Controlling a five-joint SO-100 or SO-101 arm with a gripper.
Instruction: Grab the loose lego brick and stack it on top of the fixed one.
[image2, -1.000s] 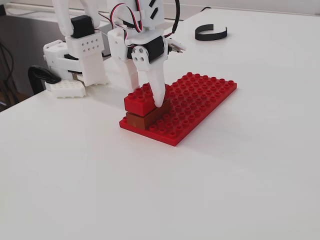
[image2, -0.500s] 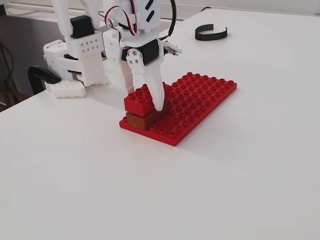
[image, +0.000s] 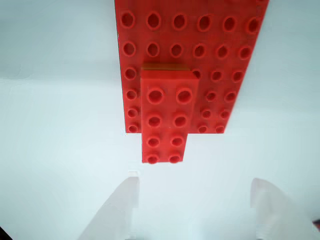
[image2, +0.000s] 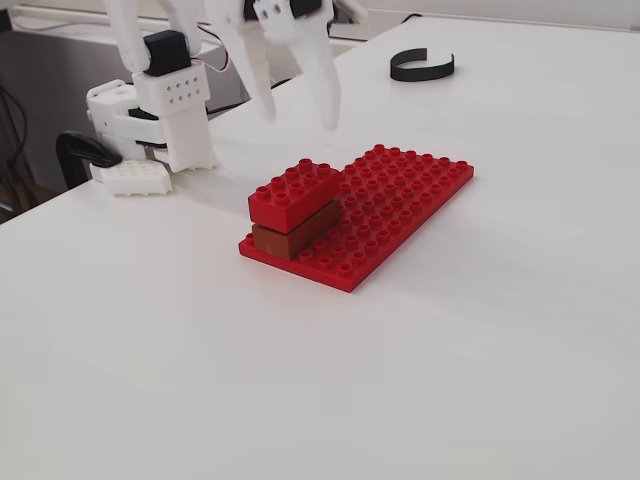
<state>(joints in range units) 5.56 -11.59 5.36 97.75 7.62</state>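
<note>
Red plastic sits on brown: the loose lego brick (image2: 297, 192) rests on top of the fixed one (image2: 292, 232), which stands at the lower left end of a flat red baseplate (image2: 400, 195) near the middle of the fixed view. The red brick is shifted slightly off the brown one, its left end overhanging a little toward the left of the frame. In the wrist view the red brick (image: 165, 117) fills the centre, its long axis running top to bottom, with 2 columns of studs facing the camera; only a thin brownish strip of the lower brick (image: 166, 68) shows at its upper edge. Its lower end reaches past the edge of the baseplate (image: 200, 30) over the white bench (image: 55, 100).

White fingers (image2: 297, 100) hang in the upper middle of the fixed view, spread apart and holding nothing, their tips clearly above the red brick, with bare bench (image2: 320, 380) showing between them. In the wrist view the 2 fingers (image: 192, 200) enter from the bottom edge, blurred, 1 at lower left and 1 at lower right, well apart from each other. The brick lies above them in that picture, roughly centred on the gap, touching neither.

At the upper left of the fixed view stands the arm's white base (image2: 150, 120), and at the upper right a black open ring (image2: 422, 67) lies on the bench.
</note>
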